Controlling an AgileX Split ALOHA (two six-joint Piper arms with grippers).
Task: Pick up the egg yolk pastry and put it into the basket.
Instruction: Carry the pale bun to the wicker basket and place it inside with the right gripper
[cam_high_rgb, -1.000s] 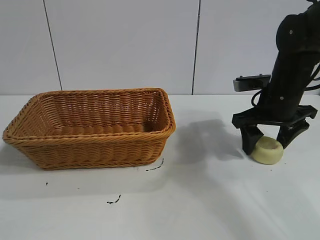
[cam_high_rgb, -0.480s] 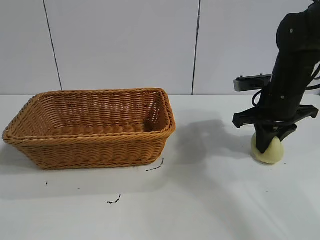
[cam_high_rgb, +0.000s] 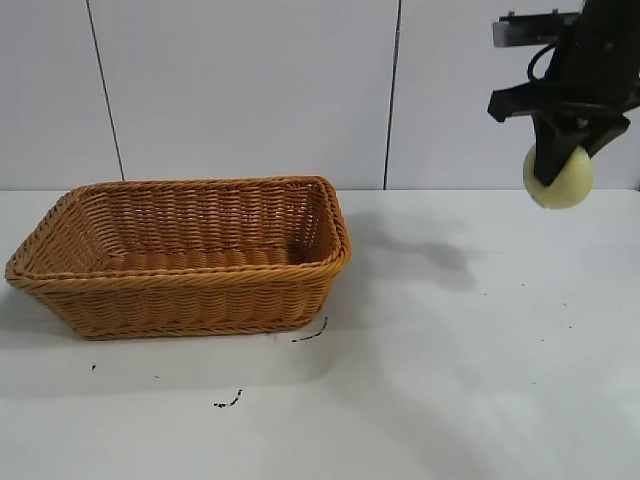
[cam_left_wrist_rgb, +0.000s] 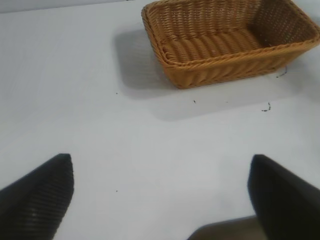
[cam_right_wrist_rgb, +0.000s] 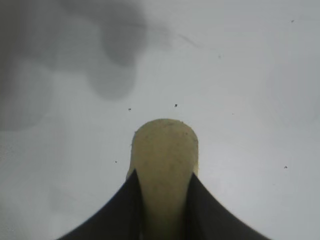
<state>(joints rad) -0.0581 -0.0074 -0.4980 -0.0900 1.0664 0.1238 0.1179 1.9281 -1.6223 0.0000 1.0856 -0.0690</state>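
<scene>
Pale yellow pastry (cam_high_rgb: 560, 180) hangs high above the table (cam_high_rgb: 450, 380), well to the right of the basket (cam_high_rgb: 180, 255), pinched betw. the nearly closed fingers of the right gripper (cam_high_rgb: 556, 160). Pick-up is done; carrying over and release are left. Left gripper (cam_left_wrist_rgb: 160, 192) waits wide open, holding nothing, away from the basket.

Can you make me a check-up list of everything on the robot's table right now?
Surface: white table, a few small dark marks near the basket.
Job's things: egg yolk pastry held in the air, off the table; basket sits apart from it, nothing seen inside.
Clutter: nothing seen.
Grippers: right gripper shut on the pastry; left gripper open above bare table.
Cables: black cable looped on the right arm.
Surroundings: pale panelled wall.
</scene>
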